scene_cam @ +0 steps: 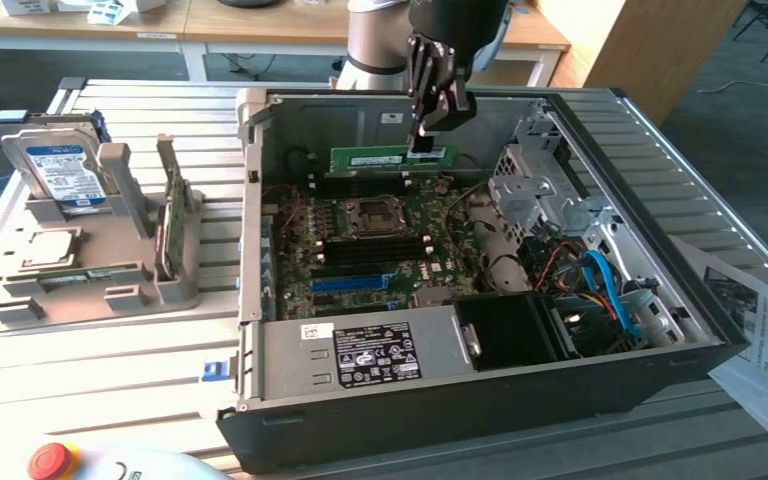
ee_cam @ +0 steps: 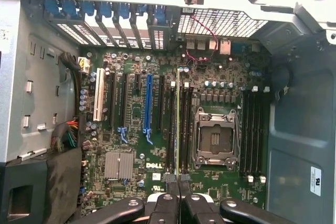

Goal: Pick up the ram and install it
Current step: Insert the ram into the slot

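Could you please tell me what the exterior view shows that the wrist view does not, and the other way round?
Exterior view: a hard drive with a blue label standing in a gray holder outside the computer case, the power supply, a red stop button, and the flat green face of the ram.
Wrist view: the ram edge-on, running along the black memory slots, plus a white expansion slot and the rear vent grille.
Shared: the fingers shut on the ram, the CPU socket and the blue expansion slot.
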`<move>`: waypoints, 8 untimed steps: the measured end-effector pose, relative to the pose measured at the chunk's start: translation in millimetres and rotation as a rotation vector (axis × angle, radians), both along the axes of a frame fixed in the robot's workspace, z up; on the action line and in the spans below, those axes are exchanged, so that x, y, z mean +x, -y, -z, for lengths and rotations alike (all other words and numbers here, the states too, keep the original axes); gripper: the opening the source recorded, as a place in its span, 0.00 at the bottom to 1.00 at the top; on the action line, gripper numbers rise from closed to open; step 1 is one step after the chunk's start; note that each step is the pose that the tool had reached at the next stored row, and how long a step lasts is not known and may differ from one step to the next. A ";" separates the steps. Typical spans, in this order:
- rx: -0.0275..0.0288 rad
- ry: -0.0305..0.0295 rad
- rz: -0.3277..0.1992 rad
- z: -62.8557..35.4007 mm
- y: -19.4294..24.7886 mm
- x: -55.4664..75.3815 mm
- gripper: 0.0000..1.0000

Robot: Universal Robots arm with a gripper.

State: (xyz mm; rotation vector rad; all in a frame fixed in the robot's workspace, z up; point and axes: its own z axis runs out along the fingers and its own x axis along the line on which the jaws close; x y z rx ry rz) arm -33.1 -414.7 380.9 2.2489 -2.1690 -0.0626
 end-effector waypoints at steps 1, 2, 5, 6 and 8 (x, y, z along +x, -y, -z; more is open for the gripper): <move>0.0000 0.0000 0.000 0.0 -0.2 0.0 0.11; 0.0000 0.0000 0.000 0.0 -0.6 0.0 0.11; -0.0001 0.0001 0.001 0.0 -2.6 0.0 0.11; -0.0001 0.0001 0.001 0.0 -3.4 0.0 0.11; 0.0001 0.0003 0.001 0.3 -4.5 0.1 0.11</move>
